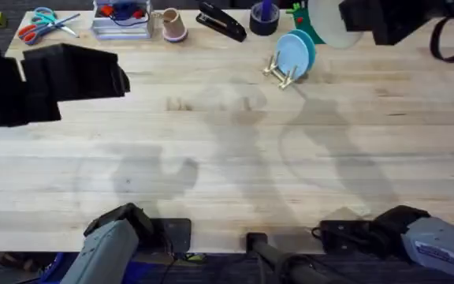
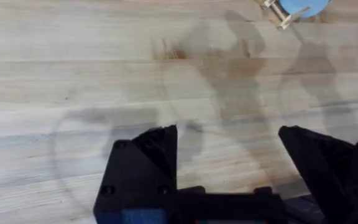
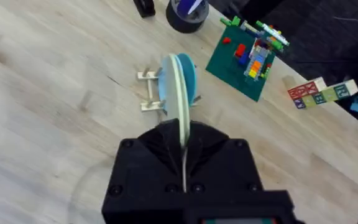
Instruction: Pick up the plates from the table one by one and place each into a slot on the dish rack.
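R gripper (image 3: 184, 163): we've got it clamped on the pale yellow-green plate (image 3: 180, 118), held on edge so the thin rim can drop between slats.
L gripper (image 2: 229, 162): fingers spread, nothing in them, hanging over bare table (image 1: 211, 158), clear of the work.
Dish rack (image 1: 280, 72): far side of table, thin light-wood slats; blue plate (image 1: 296, 52) already upright in a slot.
Plates: smooth, flat, round discs, matte.
Next, we reckon: lower yellow-green plate into the free slot beside the blue.
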You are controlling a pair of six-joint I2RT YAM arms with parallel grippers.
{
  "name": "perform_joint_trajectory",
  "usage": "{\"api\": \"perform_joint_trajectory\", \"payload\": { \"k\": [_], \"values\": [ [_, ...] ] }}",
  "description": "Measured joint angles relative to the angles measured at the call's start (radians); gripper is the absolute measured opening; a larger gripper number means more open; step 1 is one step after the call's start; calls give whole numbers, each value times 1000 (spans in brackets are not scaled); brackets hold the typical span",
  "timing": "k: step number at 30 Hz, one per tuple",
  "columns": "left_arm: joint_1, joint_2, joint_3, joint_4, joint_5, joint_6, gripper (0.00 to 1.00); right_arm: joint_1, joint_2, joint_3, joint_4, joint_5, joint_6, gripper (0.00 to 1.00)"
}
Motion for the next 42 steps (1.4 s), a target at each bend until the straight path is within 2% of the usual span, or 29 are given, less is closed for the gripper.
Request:
{"api": "perform_joint_trajectory", "payload": {
  "k": [7,12,21,42],
  "values": [
    [0,0,1,0,0,0,995,-123,0,0,0,-142,-56,28],
    [0,0,1,0,0,0,995,-163,8,0,2,-217,-69,28],
    [0,0,1,0,0,0,995,-165,40,0,6,-255,-90,28],
    [0,0,1,0,0,0,995,-165,74,0,20,-256,-91,27]
  ]
}}
